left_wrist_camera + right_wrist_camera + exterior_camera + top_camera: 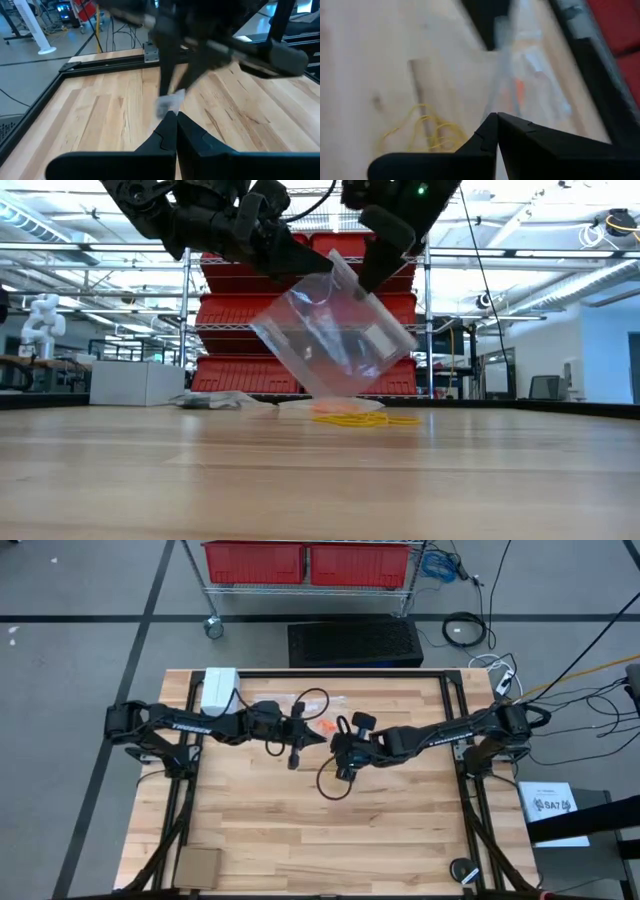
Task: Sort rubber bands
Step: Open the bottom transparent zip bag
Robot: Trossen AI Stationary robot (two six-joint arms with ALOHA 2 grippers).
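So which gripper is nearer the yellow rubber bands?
Right. The right gripper hangs almost over the rubber bands, gripping the clear bag; the left gripper grips it farther aside.

**Readable markings**

White lettering reading "TROSSEN" runs along the left arm (pixel 190 725) in the high view. A white sheet (pixel 553 806) right of the bench bears dark print that looks like "SA7".

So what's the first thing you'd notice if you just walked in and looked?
A clear plastic bag hanging in the air above the middle of the table, pinched between the left gripper and the right gripper, the left shut on the top corner, the right on the edge just below it. Right under it, a little heap of yellow and orange rubber bands lies on the wooden table.
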